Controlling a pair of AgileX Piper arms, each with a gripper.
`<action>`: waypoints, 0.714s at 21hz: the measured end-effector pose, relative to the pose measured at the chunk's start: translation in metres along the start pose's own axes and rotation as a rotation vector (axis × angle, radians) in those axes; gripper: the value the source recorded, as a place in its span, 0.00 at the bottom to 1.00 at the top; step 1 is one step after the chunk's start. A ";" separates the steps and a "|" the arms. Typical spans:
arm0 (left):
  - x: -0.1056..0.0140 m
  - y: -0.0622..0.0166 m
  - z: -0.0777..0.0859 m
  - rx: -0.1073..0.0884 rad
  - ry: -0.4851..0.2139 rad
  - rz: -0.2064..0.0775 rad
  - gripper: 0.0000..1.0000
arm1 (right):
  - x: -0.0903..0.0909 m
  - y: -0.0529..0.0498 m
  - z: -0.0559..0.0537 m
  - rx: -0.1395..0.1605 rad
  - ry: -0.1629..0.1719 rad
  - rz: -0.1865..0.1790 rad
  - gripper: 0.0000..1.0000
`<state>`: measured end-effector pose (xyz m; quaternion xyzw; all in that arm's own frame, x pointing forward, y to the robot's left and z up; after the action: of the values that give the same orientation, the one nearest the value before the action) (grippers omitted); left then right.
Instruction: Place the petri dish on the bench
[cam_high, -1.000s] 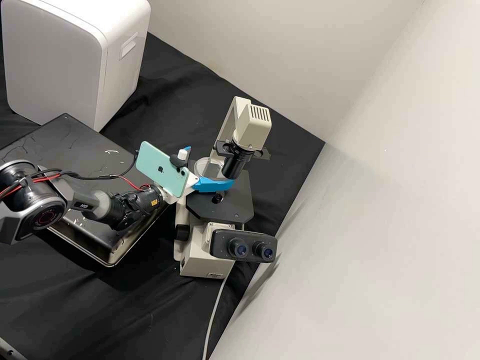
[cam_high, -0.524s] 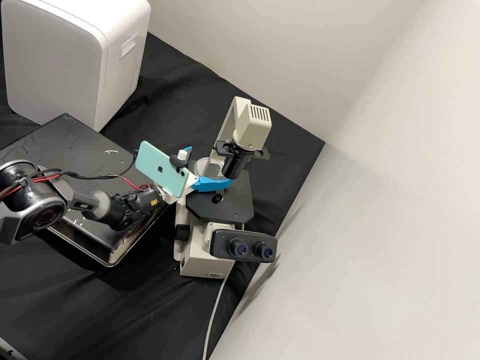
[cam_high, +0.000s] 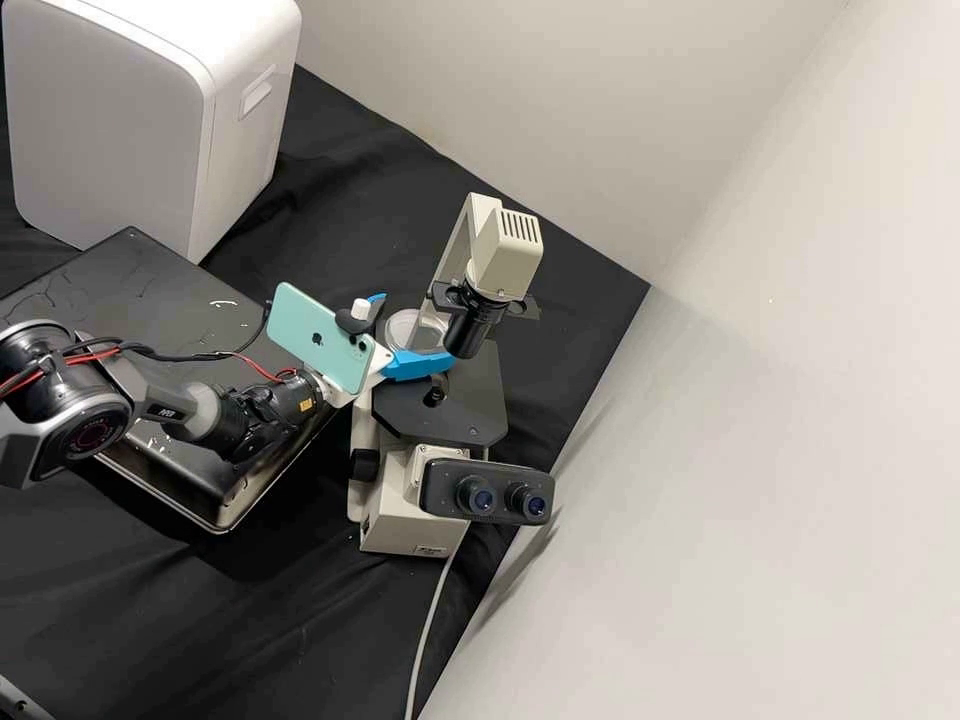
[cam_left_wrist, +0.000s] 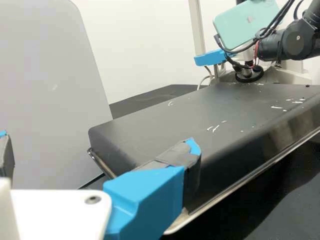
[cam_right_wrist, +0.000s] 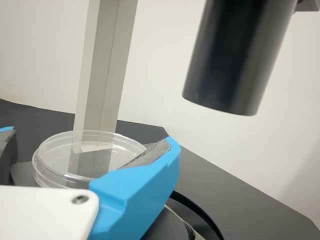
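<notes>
The petri dish (cam_right_wrist: 82, 155) is a clear, shallow, lidded plastic round that sits over the stage (cam_high: 470, 400) of the microscope (cam_high: 440, 430), just below its dark condenser tube (cam_right_wrist: 240, 55). It is likely very light, stiff but thin-walled, and slick, so it could crack under a hard squeeze or slip out sideways under a weak one. The loose lid could also shift if the dish tips. The soundest hold is across the side wall at its widest line, with the dish kept level. The right pincer (cam_high: 410, 330) has one blue finger on each side of the dish and seems to be pinching it by the rim. Contact on the far finger is cut off at the frame edge, so that reading is a judgement. To put it down, the dish must be lowered flat onto the microscope stage under the condenser tube. The left pincer (cam_left_wrist: 97, 150) is spread and holds nothing. It sits across the black tray (cam_left_wrist: 225, 130) from the microscope, well apart from it.
</notes>
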<state>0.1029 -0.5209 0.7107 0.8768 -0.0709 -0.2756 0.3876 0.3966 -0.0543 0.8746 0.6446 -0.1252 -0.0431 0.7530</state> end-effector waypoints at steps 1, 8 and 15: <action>0.000 0.0000 0.000 0.000 0.000 0.000 1.00 | 0.000 0.000 0.000 -0.002 0.002 -0.001 0.00; 0.000 0.0000 0.000 0.000 0.000 0.000 1.00 | -0.001 -0.001 -0.001 -0.013 0.013 -0.005 0.00; 0.001 -0.0017 0.001 0.007 -0.001 -0.008 1.00 | -0.001 -0.002 -0.001 -0.025 0.024 -0.013 0.00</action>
<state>0.1030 -0.5203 0.7090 0.8783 -0.0685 -0.2773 0.3834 0.3962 -0.0530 0.8722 0.6364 -0.1117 -0.0418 0.7621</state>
